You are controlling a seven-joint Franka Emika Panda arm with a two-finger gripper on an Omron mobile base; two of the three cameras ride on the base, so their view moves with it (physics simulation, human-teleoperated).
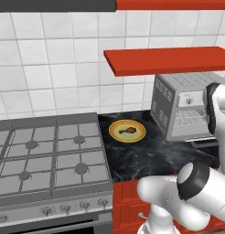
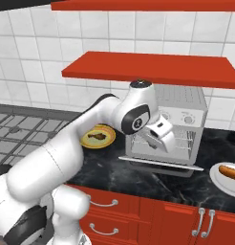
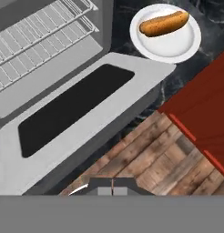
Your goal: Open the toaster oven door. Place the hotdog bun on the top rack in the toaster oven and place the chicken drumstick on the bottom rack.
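Left on the worktop (image 1: 146, 157): yellow plate (image 1: 141, 133) carrying the drumstick (image 1: 127, 131), awaiting the bottom rack (image 3: 20, 70). Middle: oven (image 2: 179, 119), door (image 3: 77, 116) dropped flat, both racks bare for loading. Claw (image 3: 112, 187) clenched, empty, beside the door. Right: white plate (image 3: 189, 43) bearing the bun (image 3: 164, 23).

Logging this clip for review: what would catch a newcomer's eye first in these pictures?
The toaster oven stands under the red shelf with the toaster oven door folded down flat, both wire racks bare. A hotdog bun waits on a white plate to the oven's right, and the chicken drumstick lies on a yellow plate between oven and stove.
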